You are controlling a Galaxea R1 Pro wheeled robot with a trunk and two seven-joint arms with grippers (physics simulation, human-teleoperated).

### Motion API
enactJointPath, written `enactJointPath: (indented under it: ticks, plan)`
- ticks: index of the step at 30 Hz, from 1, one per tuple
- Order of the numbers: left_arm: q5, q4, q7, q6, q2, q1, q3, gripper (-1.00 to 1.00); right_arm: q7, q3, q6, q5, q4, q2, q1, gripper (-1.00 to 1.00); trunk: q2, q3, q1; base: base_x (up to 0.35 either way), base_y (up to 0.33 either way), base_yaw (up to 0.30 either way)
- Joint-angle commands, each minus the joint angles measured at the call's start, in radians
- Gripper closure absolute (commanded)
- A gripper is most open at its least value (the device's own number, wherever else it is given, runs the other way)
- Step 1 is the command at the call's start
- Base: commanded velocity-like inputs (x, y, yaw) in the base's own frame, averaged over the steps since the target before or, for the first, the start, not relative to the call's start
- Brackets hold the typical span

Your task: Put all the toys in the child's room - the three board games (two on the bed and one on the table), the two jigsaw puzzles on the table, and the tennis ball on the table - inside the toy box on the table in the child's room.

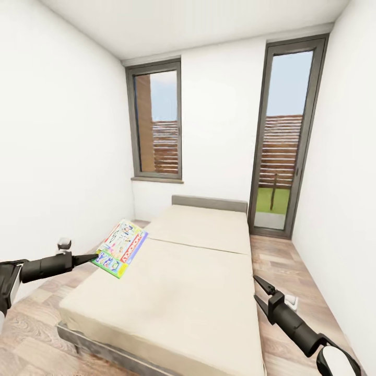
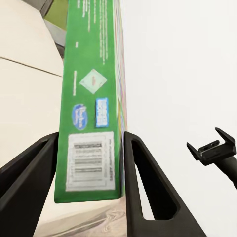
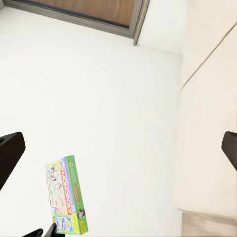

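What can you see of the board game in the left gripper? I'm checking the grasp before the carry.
The board game is a flat rectangular printed cardboard box: white illustrated lid, red stripe reading MONOPOLY, green border and green side with a barcode label. The left gripper clamps its near end, a finger on each broad face. It hangs in the air, tilted, over the left edge of the bed, apart from the mattress. Nothing else touches it.
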Motion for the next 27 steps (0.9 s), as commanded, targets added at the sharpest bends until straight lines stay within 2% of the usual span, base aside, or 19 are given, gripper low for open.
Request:
enactJointPath:
  ticks: [1,24,27]
  plan:
    - [-0.010,0.000,-0.008,0.010,-0.001,-0.001,0.004,1.00,0.002,-0.002,0.006,0.000,0.000,0.000,0.000,-1.00,0.007,0.003,-0.004,0.000,0.000,0.210]
    - [-0.011,0.000,-0.008,0.010,-0.001,-0.001,0.004,1.00,0.002,-0.002,0.006,0.000,0.001,0.000,0.000,-1.00,0.168,0.100,-0.092,0.000,0.000,0.210]
    - [-0.011,0.000,-0.008,0.010,-0.001,-0.001,0.004,1.00,0.002,0.000,0.006,0.000,0.002,0.000,0.000,-1.00,0.168,0.104,-0.092,0.000,0.000,0.210]
